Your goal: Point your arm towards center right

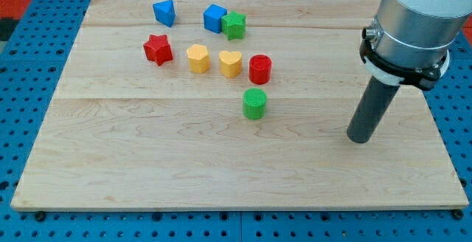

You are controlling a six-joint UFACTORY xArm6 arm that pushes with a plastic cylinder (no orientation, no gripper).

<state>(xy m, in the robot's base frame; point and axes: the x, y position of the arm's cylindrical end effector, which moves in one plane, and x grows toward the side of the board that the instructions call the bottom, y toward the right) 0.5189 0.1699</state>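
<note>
We have no pincer on this rig, so nothing to open or clench: my tip point(358, 139) sits on the wooden board point(147, 168) at the view's right, roughly mid-height, touching no block and well apart from the nearest one, the green cylinder point(254, 103). Target is the centre-right zone of the board, and we judge we're basically on it, maybe a small nudge left. The cluster toward the view's top (red cylinder point(259, 69), yellow heart point(231, 63), the rest) sits well clear.
</note>
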